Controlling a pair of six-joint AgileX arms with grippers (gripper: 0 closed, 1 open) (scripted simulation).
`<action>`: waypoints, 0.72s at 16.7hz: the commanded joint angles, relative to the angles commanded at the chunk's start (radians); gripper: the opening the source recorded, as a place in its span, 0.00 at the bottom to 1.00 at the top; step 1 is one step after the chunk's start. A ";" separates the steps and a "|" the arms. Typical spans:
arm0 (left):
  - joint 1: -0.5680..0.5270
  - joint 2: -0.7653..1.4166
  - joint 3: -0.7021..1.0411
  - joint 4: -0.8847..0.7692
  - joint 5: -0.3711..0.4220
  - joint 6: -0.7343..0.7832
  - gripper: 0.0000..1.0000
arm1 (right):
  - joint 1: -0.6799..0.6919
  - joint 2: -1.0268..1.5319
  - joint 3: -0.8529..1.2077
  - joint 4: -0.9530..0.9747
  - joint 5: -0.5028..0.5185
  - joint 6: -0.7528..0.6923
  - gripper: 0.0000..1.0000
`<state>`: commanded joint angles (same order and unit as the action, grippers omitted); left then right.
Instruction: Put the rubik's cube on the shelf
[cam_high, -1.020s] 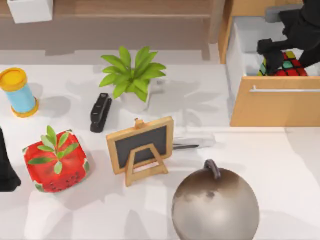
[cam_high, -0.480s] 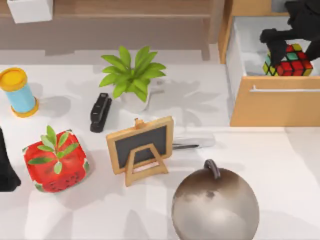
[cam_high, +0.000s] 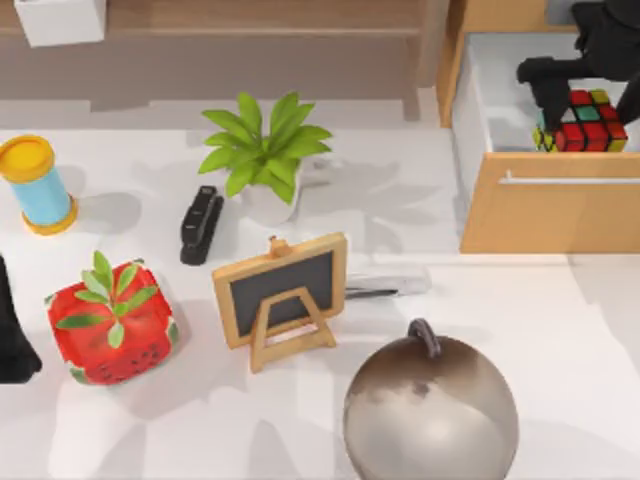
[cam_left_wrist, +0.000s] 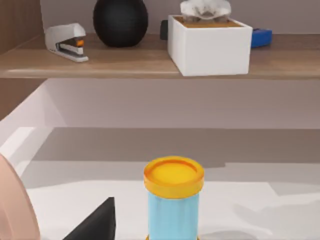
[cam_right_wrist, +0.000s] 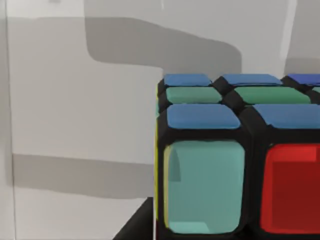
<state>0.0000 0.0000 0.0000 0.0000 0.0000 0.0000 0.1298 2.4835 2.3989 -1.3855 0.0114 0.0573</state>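
Observation:
The rubik's cube (cam_high: 585, 122) is inside the open drawer (cam_high: 548, 208) at the back right, and my right gripper (cam_high: 590, 105) is shut on it, a black finger on each side. In the right wrist view the rubik's cube (cam_right_wrist: 235, 165) is very close, showing teal, red, blue and green squares, with one dark fingertip (cam_right_wrist: 135, 229) beside it. The shelf (cam_high: 250, 16) is a long brown board along the back, its upright post (cam_high: 432, 40) just left of the drawer cabinet. My left arm (cam_high: 10, 340) stays parked at the table's left edge.
On the table stand a potted plant (cam_high: 265, 150), a black stapler (cam_high: 200, 225), a small chalkboard easel (cam_high: 282, 295), a strawberry cube (cam_high: 112, 322), a metal ball weight (cam_high: 430, 405) and a blue cylinder (cam_high: 35, 185). The shelf (cam_left_wrist: 125, 62) carries a white box (cam_left_wrist: 210, 42), a stapler (cam_left_wrist: 65, 42) and a black vase (cam_left_wrist: 120, 20).
My right gripper has shifted the rubik's cube slightly right inside the drawer; more of its top face shows now. The left arm has not moved.

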 joint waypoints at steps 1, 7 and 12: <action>0.000 0.000 0.000 0.000 0.000 0.000 1.00 | -0.010 -0.016 -0.025 -0.001 -0.002 0.000 0.00; 0.000 0.000 0.000 0.000 0.000 0.000 1.00 | 0.046 -0.137 -0.074 0.009 0.028 -0.021 0.00; 0.000 0.000 0.000 0.000 0.000 0.000 1.00 | 0.226 -0.320 -0.177 0.164 0.096 -0.061 0.00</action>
<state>0.0000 0.0000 0.0000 0.0000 0.0000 0.0000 0.3556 2.1639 2.2215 -1.2212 0.1077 -0.0034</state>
